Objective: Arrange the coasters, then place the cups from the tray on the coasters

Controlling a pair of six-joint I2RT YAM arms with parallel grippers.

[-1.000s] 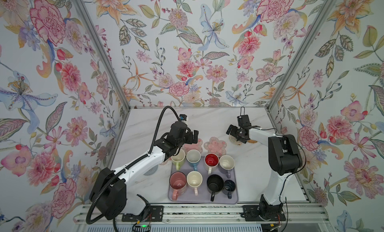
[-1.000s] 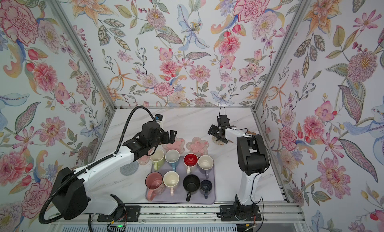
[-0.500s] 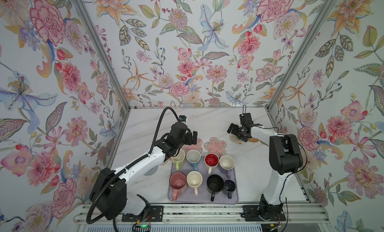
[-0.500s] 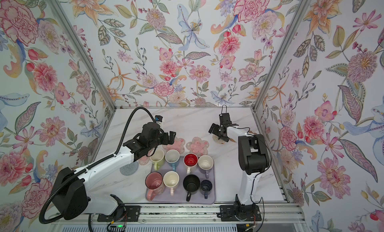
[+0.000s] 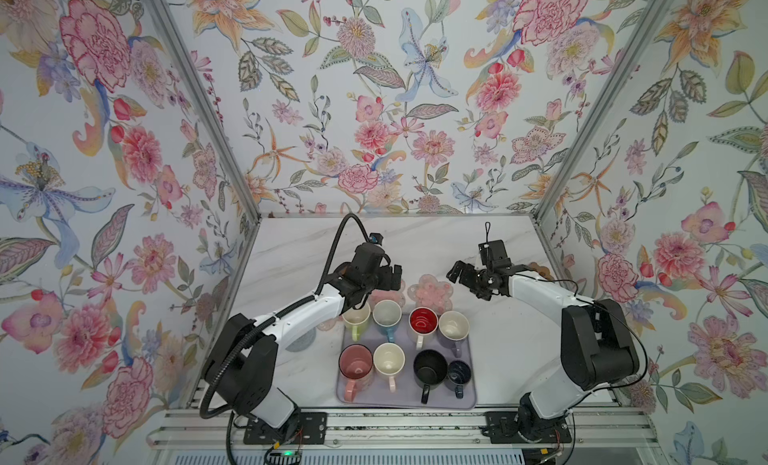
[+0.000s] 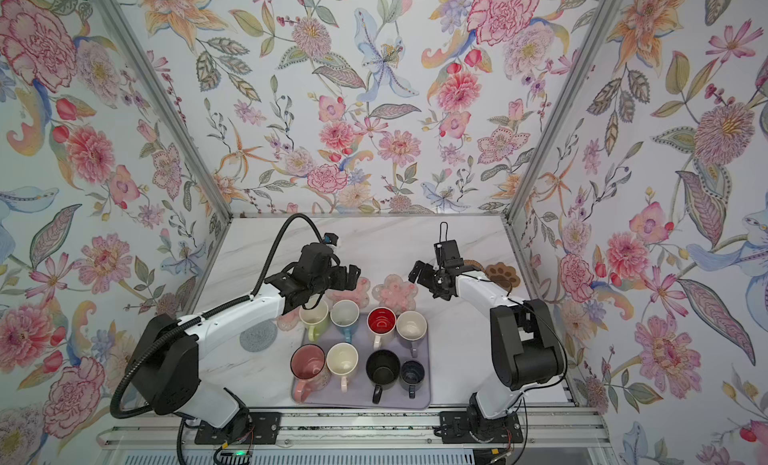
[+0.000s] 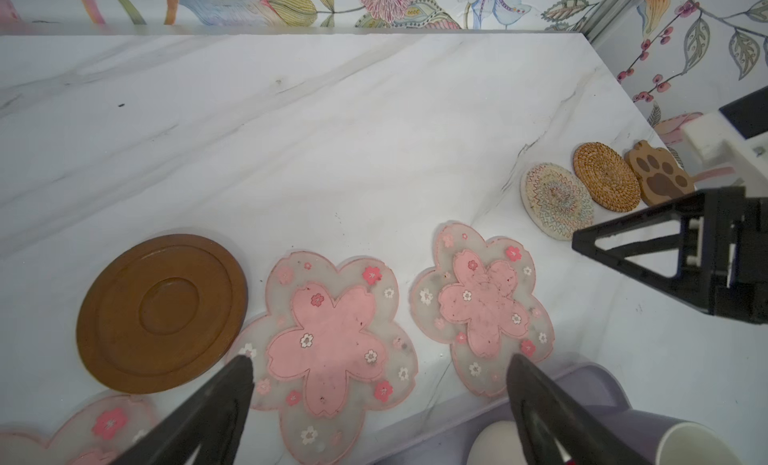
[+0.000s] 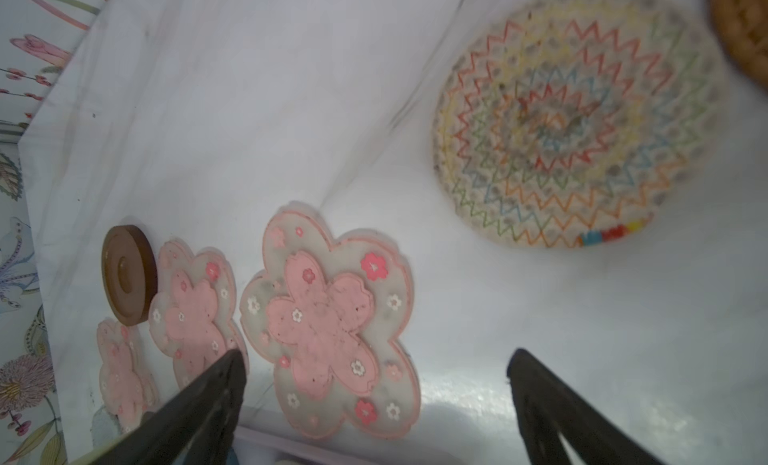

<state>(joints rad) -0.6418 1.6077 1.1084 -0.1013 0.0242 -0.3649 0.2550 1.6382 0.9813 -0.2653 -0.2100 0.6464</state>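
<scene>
Marble-look tabletop (image 5: 415, 242) boxed in by loud floral wallpaper, that's what I'm staring at from my desk. The tray (image 5: 401, 400) is sitting in the lower middle of both top views with all eight cups (image 5: 355, 361) parked on it, so I'm reckoning we're in the coaster-arranging part. Just above the tray in the frame the coasters are lying in a loose row: the brown disc (image 7: 162, 313), three pink flower mats (image 7: 328, 338), and towards the right the colourful woven round (image 7: 557, 201), the rattan round (image 7: 606, 176) and the paw (image 7: 658, 178) bunched edge to edge. The grey round (image 6: 257, 336) is lying left of the tray. The left gripper (image 7: 380, 361) is hanging over the middle flower mat with its jaws spread wide and nothing in them. The right gripper (image 8: 374, 355) is hovering wide and empty too, between a flower mat and the woven round. These mats are thin and flat, so I'm planning on coming down at a petal edge and nudging or pinching there, not at the centre. I'm also aiming at spacing them so each leaves room for a mug and its handle, since the disc and its neighbour are crowding each other. Writing-wise, I'm finding no brand, label or text to read on anything.
</scene>
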